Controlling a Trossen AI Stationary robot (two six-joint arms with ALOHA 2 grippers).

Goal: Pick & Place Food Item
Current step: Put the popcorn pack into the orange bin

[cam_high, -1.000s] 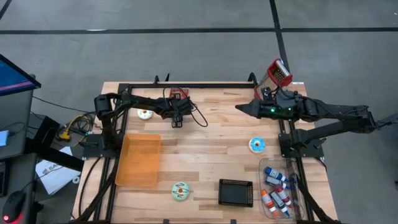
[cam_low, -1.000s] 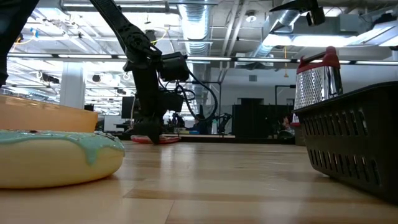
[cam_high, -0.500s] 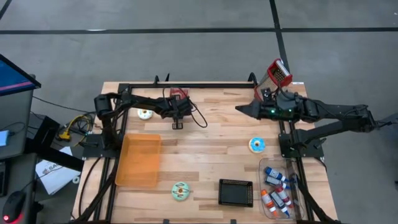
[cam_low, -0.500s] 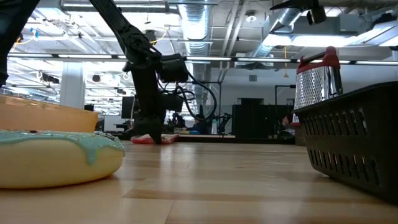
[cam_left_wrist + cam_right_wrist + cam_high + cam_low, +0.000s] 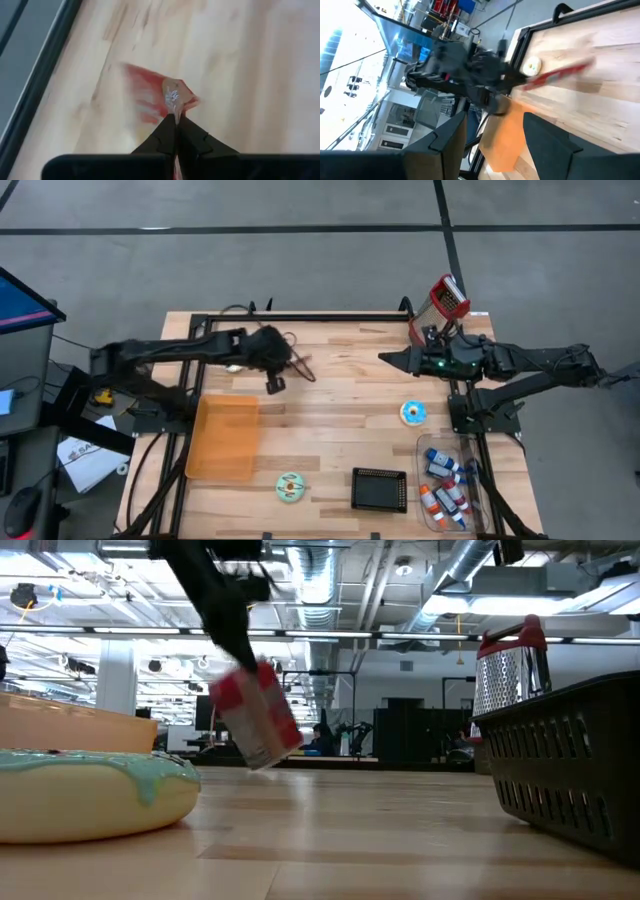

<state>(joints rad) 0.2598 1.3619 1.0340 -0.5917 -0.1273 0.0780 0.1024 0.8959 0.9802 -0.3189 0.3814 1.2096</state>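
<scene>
Red-and-white food packet [image 5: 255, 715] now lifted clear of table [image 5: 340, 420].
Pinched tight in left tool [image 5: 176, 119], swinging from far edge toward orange tray [image 5: 222, 439]; grasp made, placing next. Right tool [image 5: 492, 135] waiting far right, half-spread, empty.

The table [image 5: 340, 415] is showing pale, smooth wood planks with a matt grain. The red packet [image 5: 255, 715] is looking like thin glossy wrapper film, crinkling at its pinched edge. The orange tray [image 5: 222, 439] is appearing as translucent smooth plastic. The black basket [image 5: 575, 760] is showing matt plastic mesh. The grater [image 5: 512, 670] is gleaming as perforated metal.
</scene>
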